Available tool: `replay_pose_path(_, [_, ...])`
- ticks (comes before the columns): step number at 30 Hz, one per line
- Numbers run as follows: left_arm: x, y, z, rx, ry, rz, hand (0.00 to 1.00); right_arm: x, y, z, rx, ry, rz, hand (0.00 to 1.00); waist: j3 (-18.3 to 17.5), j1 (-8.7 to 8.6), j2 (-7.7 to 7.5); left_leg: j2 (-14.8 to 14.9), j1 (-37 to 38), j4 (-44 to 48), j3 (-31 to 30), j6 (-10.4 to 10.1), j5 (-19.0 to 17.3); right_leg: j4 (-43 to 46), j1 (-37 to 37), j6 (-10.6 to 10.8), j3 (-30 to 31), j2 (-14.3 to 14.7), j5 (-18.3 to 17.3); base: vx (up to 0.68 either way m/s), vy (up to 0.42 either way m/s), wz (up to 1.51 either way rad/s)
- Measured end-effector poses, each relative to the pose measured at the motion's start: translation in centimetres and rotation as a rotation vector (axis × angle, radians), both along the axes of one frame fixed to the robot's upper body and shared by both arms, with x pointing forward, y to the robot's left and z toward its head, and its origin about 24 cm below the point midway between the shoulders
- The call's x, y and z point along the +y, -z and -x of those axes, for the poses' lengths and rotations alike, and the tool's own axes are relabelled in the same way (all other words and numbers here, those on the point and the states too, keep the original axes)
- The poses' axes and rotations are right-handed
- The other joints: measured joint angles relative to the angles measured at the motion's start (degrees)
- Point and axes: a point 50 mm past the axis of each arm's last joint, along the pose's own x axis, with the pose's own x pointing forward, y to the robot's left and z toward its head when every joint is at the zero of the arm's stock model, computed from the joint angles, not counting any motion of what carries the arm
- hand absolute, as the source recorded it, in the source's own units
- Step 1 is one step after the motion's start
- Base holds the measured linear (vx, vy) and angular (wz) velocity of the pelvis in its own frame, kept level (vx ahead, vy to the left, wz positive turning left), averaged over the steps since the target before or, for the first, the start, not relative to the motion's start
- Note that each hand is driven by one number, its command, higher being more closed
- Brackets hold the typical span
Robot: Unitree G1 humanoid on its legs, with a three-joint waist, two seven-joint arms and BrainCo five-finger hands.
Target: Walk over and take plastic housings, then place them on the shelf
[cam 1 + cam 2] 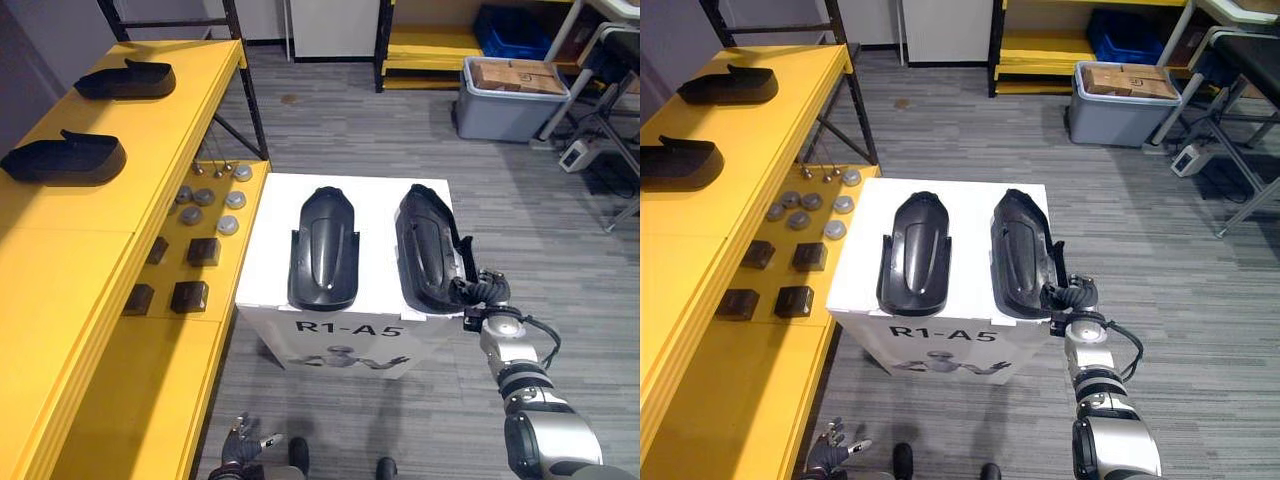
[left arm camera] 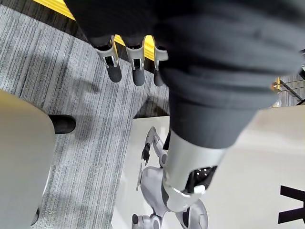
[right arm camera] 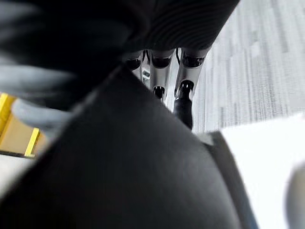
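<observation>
On the white box top, a bare strip runs far edge to near edge between the left long black plastic housing and the right black housing; the right hand crowds the near right corner. The yellow shelf top lies bare at its near end. On the lower yellow tier, by the box's left edge, stand small dark blocks and grey round discs.
</observation>
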Motion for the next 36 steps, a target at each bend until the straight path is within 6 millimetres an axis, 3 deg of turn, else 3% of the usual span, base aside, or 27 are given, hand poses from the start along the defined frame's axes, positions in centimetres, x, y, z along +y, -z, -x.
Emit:
replay_pose_path(5, [0.2, -0.2, -0.3, -0.011, -0.022, 0.002, 0.0, 1.3, 0.1, 1.1, -0.062, -0.019, -0.026, 1.0, 0.2, -0.3, -0.12, 0.3, -0.1, 0.0, 0.0, -0.4, -0.3, -0.2, -0.1, 0.0, 0.1, 0.2, 0.0, -0.02, -0.003, 0.0])
replay_pose_path(10, [1.1, -2.3, -1.9, -0.139, -0.076, -0.016, 0.0, 1.9, -1.2, 2.8, -0.164, -0.032, 0.023, 1.0, 0.2, -0.51, -0.15, 0.2, -0.3, 0.2, 0.0, -0.5, -0.4, -0.2, -0.2, 0.0, 0.2, 0.2, 0.0, 0.0, 0.0, 0.0])
replay_pose_path(15, [2.2, -6.2, -4.0, -0.355, -0.146, -0.037, 0.0, 1.5, -3.6, 4.1, -0.302, 0.053, 0.059, 1.0, 0.1, -0.54, -0.1, 0.3, -0.6, 0.3, -0.1, -0.5, -0.4, -0.1, -0.3, 0.0, 0.2, 0.1, 0.0, 0.0, 0.0, 0.0])
replay_pose_path(22, [2.2, -14.2, -6.9, -0.772, -0.245, 0.005, 0.0, 3.6, -7.4, 5.1, -0.504, 0.076, 0.071, 1.0, -0.6, -0.58, -0.11, 0.2, -0.8, 0.3, -0.7, -0.5, -0.4, 0.0, -0.2, 0.1, -0.3, 0.0, 0.0, -0.01, 0.005, 0.04])
replay_pose_path(24, [1.2, -16.5, -7.7, -0.881, -0.215, 0.031, 0.0, 4.8, -8.4, 5.0, -0.544, 0.035, 0.098, 1.0, -0.9, -0.56, -0.08, 0.1, -0.8, 0.5, -1.1, -0.5, -0.4, 0.0, 0.1, 0.1, -0.6, -0.1, 0.0, -0.02, 0.007, 0.1])
replay_pose_path(27, [-0.7, -18.3, -8.9, -0.967, -0.146, 0.083, 0.0, 6.7, -9.4, 5.0, -0.589, -0.024, 0.138, 1.0, -1.3, -0.54, -0.07, 0.0, -0.8, 0.6, -1.6, -0.5, -0.4, 0.0, 0.2, 0.1, -1.3, -0.2, 0.0, -0.02, 0.0, 0.08])
replay_pose_path(36, [-8.3, -22.1, -12.1, -1.107, 0.178, 0.276, 0.0, 14.0, -9.4, 4.9, -0.599, -0.36, 0.252, 1.0, -3.5, -0.72, -0.06, -0.1, -0.3, 0.6, -1.4, -0.3, -0.2, 0.6, 0.2, 0.3, -1.1, -0.3, -0.1, -0.01, 0.002, 0.0])
